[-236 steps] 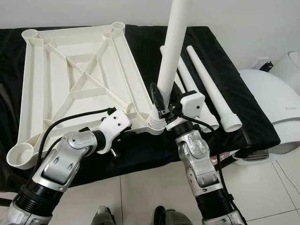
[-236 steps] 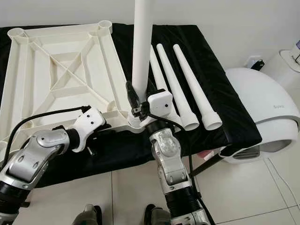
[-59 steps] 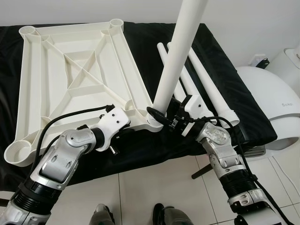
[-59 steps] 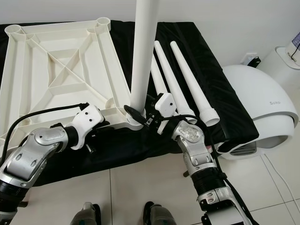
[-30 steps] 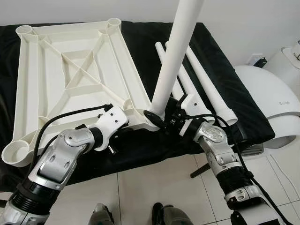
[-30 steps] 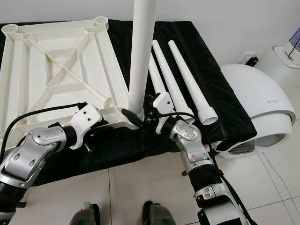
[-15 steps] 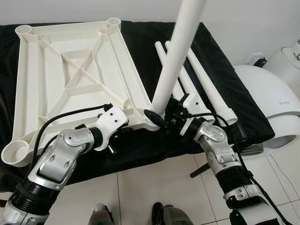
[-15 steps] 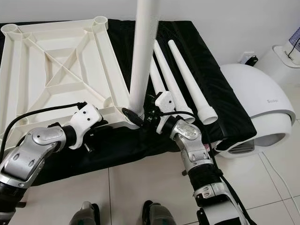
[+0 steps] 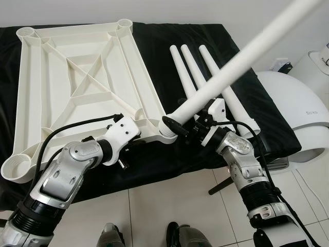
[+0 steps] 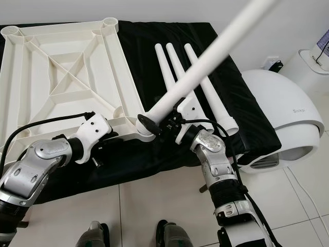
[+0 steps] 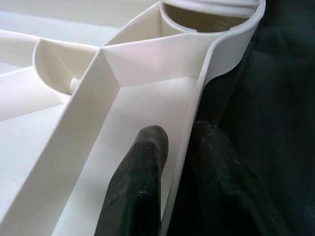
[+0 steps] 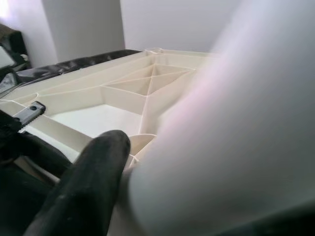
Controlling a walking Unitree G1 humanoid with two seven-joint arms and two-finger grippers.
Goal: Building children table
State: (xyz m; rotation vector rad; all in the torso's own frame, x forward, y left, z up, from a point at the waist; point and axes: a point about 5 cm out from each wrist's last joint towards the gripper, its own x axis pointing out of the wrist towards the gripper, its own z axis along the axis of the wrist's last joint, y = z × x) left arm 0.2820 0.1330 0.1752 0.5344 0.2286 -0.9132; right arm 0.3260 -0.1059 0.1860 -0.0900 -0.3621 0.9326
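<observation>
Head view, tabletop: upturned white ribbed plastic tabletop (image 9: 77, 82) lies on a black cloth-covered bench (image 9: 154, 46).
Head view, held leg: long white plastic leg tube (image 9: 231, 67) slants toward 2 o'clock, its base at the tabletop's near corner socket (image 9: 165, 135).
Head view, right gripper (image 9: 189, 125): clamped on the held leg near its base.
Head view, spares: three white tapered leg tubes (image 10: 177, 67) lie at 1 o'clock of the socket.
Left wrist view, left gripper (image 11: 172, 147): fingers pinch the tabletop's rim wall.
Right wrist view: black finger (image 12: 83, 184) pressed against the blurred leg.
</observation>
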